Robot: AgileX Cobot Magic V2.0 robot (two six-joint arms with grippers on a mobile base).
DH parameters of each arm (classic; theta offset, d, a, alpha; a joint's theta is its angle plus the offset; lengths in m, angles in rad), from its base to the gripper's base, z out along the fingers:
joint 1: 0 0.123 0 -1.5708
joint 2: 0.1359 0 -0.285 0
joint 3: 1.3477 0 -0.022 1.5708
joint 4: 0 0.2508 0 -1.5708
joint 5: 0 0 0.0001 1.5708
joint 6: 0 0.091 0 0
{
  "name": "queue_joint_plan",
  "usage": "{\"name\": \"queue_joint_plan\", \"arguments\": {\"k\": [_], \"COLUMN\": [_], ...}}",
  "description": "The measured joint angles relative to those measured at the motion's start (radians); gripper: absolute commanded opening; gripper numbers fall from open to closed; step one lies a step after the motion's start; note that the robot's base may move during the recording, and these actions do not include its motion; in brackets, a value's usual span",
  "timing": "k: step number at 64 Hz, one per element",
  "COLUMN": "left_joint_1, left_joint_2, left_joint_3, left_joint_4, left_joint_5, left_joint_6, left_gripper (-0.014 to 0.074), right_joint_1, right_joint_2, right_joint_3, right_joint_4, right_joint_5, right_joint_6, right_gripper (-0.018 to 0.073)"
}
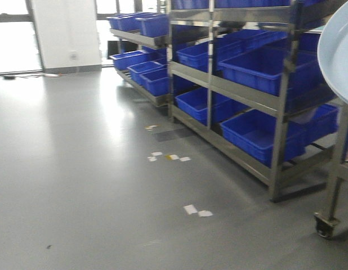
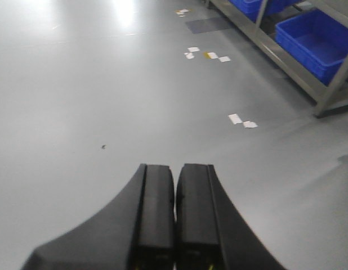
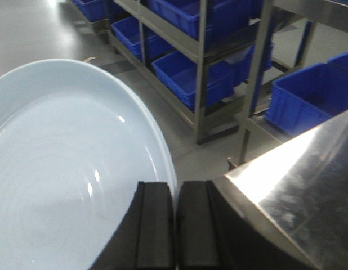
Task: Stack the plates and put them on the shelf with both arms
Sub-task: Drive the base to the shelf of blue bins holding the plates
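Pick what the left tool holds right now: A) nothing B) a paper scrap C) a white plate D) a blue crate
A: the left tool has its jaws together with nothing between them and only grey floor ahead; the white plate is pinched at its rim by the right tool.

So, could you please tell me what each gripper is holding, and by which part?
The right gripper pinches the white plate by its rim; the left gripper holds nothing.

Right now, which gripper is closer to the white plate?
Right. The right gripper is clamped on the rim of the plate; the left gripper hangs shut over the floor, no plate in its view.
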Motion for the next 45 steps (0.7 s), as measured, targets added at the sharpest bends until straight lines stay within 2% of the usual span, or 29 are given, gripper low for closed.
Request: {"name": "queue_joint_plan", "arguments": {"k": [45], "left_joint_1": [0.000], "left_joint_2": [-0.002], "left_joint_3": [0.000], "left_joint_4": [0.000], "left_joint_5": [0.000], "left_joint_6": [0.000], "left_gripper": [0.0087], "right_joint_1": [0.000], "right_joint_2": [0.000], "right_joint_3": [0.000], "right_joint_4": [0.000], "right_joint_5": [0.000], "right_joint_6": [0.000], "right_gripper": [0.0025]}}
